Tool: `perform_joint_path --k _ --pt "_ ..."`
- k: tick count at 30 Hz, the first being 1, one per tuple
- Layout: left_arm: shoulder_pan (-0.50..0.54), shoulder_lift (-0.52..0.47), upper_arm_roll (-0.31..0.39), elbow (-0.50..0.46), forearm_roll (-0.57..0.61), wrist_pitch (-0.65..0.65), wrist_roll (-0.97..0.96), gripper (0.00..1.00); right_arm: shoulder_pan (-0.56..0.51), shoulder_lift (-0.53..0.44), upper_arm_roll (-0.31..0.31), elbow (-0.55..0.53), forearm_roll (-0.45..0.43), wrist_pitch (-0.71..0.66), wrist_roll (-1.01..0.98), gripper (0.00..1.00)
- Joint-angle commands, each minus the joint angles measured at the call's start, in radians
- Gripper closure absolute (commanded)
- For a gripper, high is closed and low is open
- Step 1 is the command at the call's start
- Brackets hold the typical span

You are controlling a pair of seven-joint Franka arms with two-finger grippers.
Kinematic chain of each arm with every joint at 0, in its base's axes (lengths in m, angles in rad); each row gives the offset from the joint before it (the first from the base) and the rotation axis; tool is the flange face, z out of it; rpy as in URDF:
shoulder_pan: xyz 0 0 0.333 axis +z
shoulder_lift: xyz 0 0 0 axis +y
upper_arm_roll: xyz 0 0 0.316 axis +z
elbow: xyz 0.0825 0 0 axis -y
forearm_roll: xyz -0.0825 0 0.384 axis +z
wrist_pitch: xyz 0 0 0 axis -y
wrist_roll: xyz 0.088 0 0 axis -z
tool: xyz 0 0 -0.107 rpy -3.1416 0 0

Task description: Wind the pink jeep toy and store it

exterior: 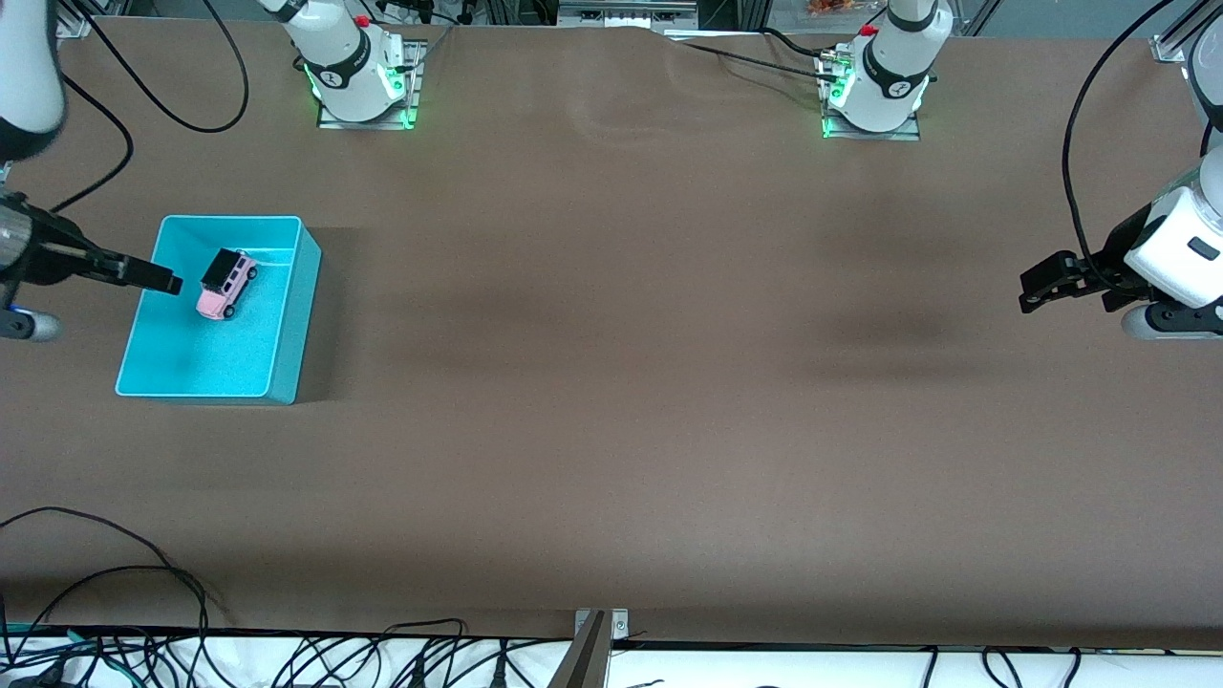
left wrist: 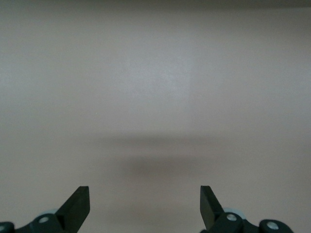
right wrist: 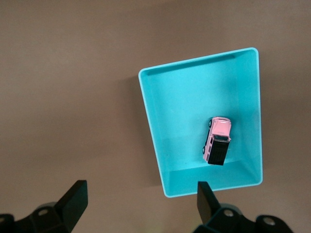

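the jeep [exterior: 226, 284] [right wrist: 218, 140] lies inside the bin, yet the biggest thing here is the table [exterior: 611, 382] [left wrist: 155, 87] [right wrist: 68, 87], covered in a brown cloth that runs from the arm bases down to the cables at the edge nearest the front camera. next in size is the bin [exterior: 291, 315] [right wrist: 150, 121], a teal open-topped box toward the right arm's end of the table. the left gripper [exterior: 1051, 287] [left wrist: 145, 204] hangs over bare cloth at the left arm's end, well apart from the bin, its jaws spread wide with nothing between them; that arm waits. the right gripper [exterior: 153, 275] [right wrist: 142, 206] hovers over the bin's rim at the side toward the right arm's end, its jaws likewise apart and empty, the wrist view looking straight down on the bin. smallest is the jeep itself, pink with a black roof and black wheels, upright on its wheels on the bin's floor, in the half farther from the front camera, set at a slant to the walls, its black-roofed end close to the wall farthest from the front camera. no gripper touches it.
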State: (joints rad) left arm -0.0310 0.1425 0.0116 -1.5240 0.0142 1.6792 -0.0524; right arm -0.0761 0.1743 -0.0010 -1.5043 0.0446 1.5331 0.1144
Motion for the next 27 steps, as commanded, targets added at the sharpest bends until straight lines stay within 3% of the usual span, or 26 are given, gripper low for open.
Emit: perform_joint_path --k 1,11,18,27 --pt "0.006 -0.006 0.002 0.005 -0.022 0.002 0.026 0.0 0.027 0.011 0.003 0.101 0.023 -0.087 0.013 0.0" --pt "0.006 -0.004 0.002 0.005 -0.023 0.002 0.026 0.0 0.033 -0.038 0.084 0.067 0.012 -0.018 0.065 0.0" --pt "0.006 -0.004 0.001 0.007 -0.023 0.002 0.026 0.0 0.025 -0.134 0.088 -0.091 0.008 0.116 0.042 0.0" --pt "0.011 -0.004 0.001 0.007 -0.034 0.004 0.026 0.0 0.029 -0.118 0.088 -0.06 -0.014 0.048 0.039 0.0"
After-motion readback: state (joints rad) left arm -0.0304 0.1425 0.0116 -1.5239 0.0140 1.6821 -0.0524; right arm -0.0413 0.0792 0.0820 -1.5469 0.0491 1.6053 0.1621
